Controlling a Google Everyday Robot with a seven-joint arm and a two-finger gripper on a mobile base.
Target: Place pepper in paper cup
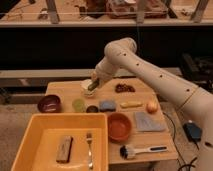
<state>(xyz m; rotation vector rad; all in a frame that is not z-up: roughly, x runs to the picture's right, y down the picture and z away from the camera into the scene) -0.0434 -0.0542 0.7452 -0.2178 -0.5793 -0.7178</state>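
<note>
My gripper (94, 82) is at the back left of the wooden table, right over the white paper cup (87, 90). It is shut on the slim green pepper (92, 87), which hangs from the fingers with its lower end well above the cup. The arm reaches in from the right and hides part of the cup.
A yellow tray (37, 131) at the front left holds a brown block (64, 149) and a fork (89, 150). Nearby stand a dark red bowl (49, 103), a small green cup (78, 104), a tiny dark cup (92, 108), a blue sponge (107, 105) and an orange bowl (119, 126). A brush (140, 150) lies at the front.
</note>
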